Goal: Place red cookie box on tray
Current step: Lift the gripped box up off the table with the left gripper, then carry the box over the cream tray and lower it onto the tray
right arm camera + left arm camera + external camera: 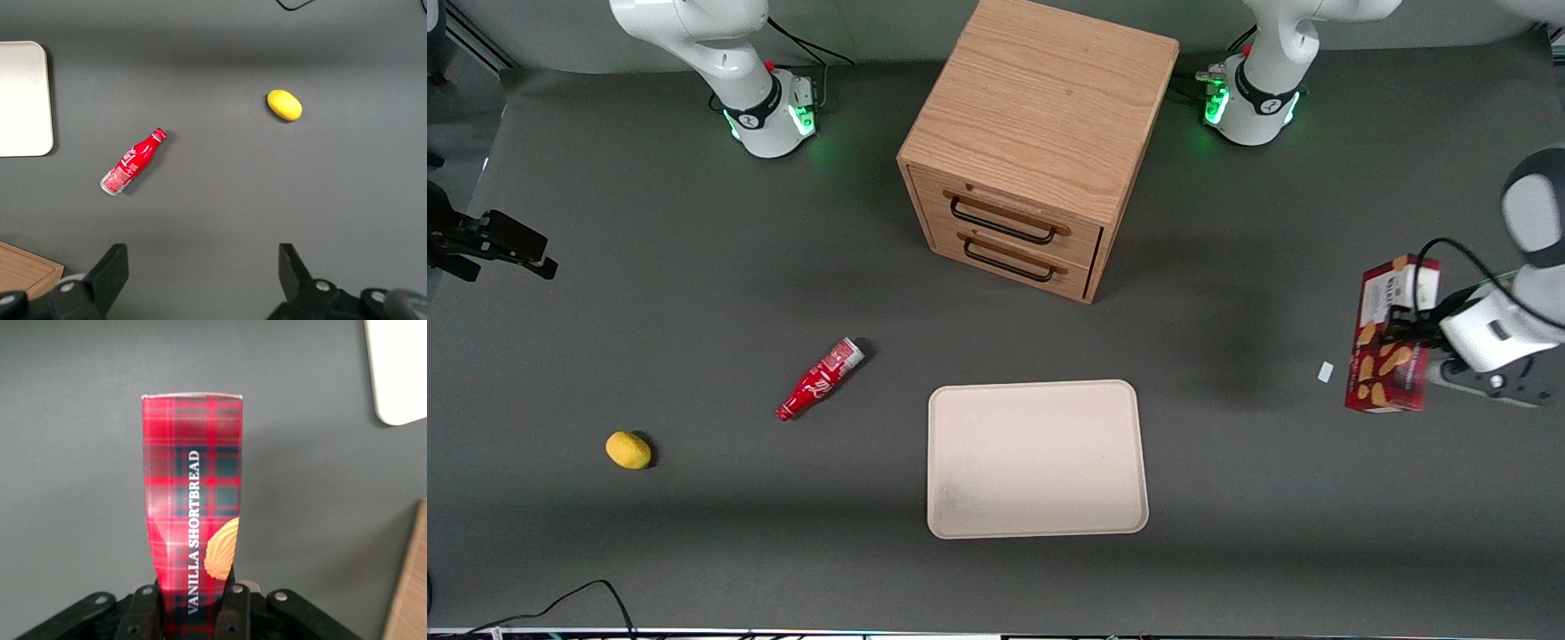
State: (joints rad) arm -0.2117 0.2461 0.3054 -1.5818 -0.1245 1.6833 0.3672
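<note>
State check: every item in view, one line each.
red cookie box: upright, clamped in the gripper, toward the working arm's end of the table
gripper: shut on the box's long narrow side
tray: flat on the table, nothing on it
red bottle: lying on its side
lemon: resting on the table
wooden drawer cabinet: both drawers closed

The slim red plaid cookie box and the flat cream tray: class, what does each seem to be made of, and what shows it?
The red plaid cookie box, clamped in the left gripper toward the working arm's end of the table, looks like printed cardboard: crisp folded edges, slight sheen. The cream tray looks like matte moulded plastic, perhaps melamine: rounded corners, low rim.
</note>
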